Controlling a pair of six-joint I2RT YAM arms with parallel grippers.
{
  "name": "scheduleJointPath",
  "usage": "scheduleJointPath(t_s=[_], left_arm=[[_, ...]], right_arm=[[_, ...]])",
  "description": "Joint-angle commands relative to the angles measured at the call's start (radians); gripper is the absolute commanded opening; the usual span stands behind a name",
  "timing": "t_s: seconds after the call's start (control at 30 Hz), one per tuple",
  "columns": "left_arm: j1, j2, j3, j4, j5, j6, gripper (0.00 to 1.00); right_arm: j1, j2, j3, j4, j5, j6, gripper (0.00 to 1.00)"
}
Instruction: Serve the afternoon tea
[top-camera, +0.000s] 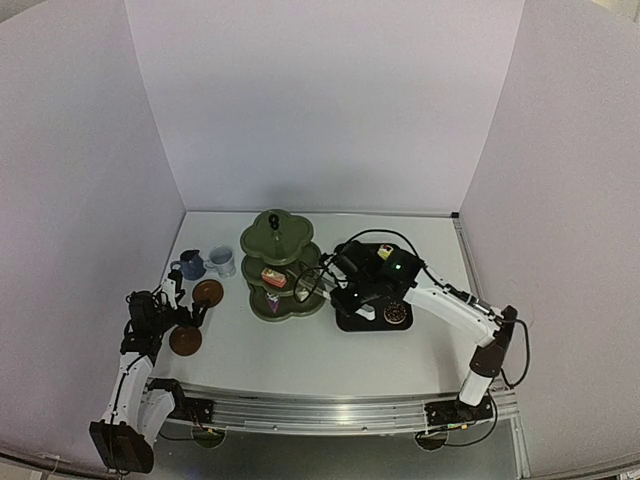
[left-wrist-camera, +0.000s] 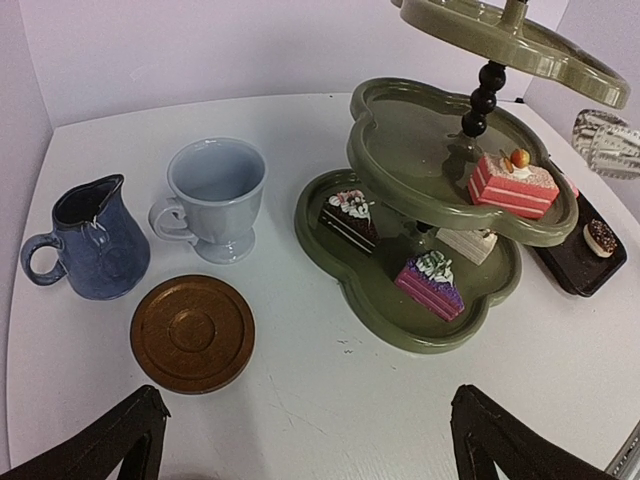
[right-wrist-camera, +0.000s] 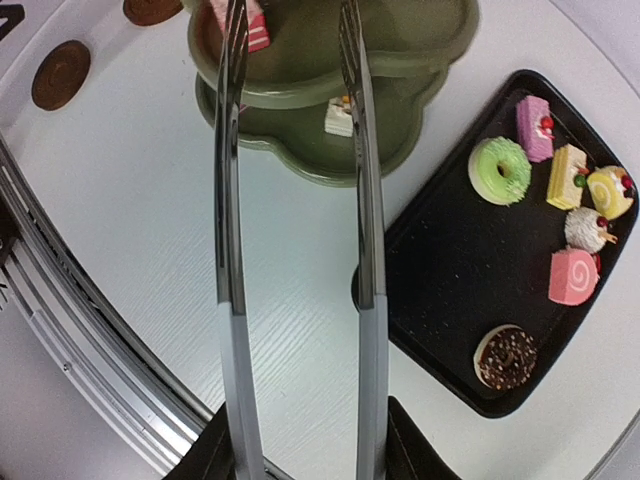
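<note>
The olive-green stand (top-camera: 281, 262) holds a pink cake (left-wrist-camera: 513, 185) on its middle tier. A dark cake (left-wrist-camera: 350, 218), a purple cake (left-wrist-camera: 430, 285) and a white cake (left-wrist-camera: 465, 243) sit on the bottom tier. My right gripper (right-wrist-camera: 305, 450) is shut on the metal tongs (right-wrist-camera: 230, 250). The tongs' arms stand apart with nothing between them, and their tips reach the stand (right-wrist-camera: 330, 150). My left gripper (left-wrist-camera: 310, 440) hangs open over the table near a brown saucer (left-wrist-camera: 192, 333). The dark-blue cup (left-wrist-camera: 95, 245) and pale-blue cup (left-wrist-camera: 215, 195) stand behind the saucer.
The black tray (right-wrist-camera: 450, 270) right of the stand carries a green doughnut (right-wrist-camera: 500, 170), a chocolate doughnut (right-wrist-camera: 505, 357), a pink roll (right-wrist-camera: 573, 276) and several small cakes. A second saucer (top-camera: 185, 340) lies by the left arm. White walls enclose the table.
</note>
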Motion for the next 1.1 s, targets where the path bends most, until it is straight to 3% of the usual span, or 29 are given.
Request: scheduleJointPath(t_s=[0.0,0.27,0.43,0.7,1.07], left_arm=[[-0.001,-0.001,-0.01,0.03,0.028,0.011,0.99],[-0.002,-0.004,-0.008,0.028,0.032,0.01,0.99],[-0.002,-0.003,-0.008,0.025,0.036,0.009,0.99],[-0.001,0.002,-0.006,0.018,0.035,0.013,0.99],[-0.001,-0.001,-0.003,0.004,0.023,0.02,0.99]], right_arm=[[-0.039,-0.143,-0.086,0.081,0.026,0.073,0.4],[-0.203,-0.245,-0.24,0.106,0.058,0.191,0.38],[-0.271,-0.213,-0.28,0.11,0.118,0.158,0.41],[-0.366,0.046,-0.103,0.112,0.045,-0.058,0.43],[-0.433,0.283,0.073,0.109,-0.042,-0.161,0.43]])
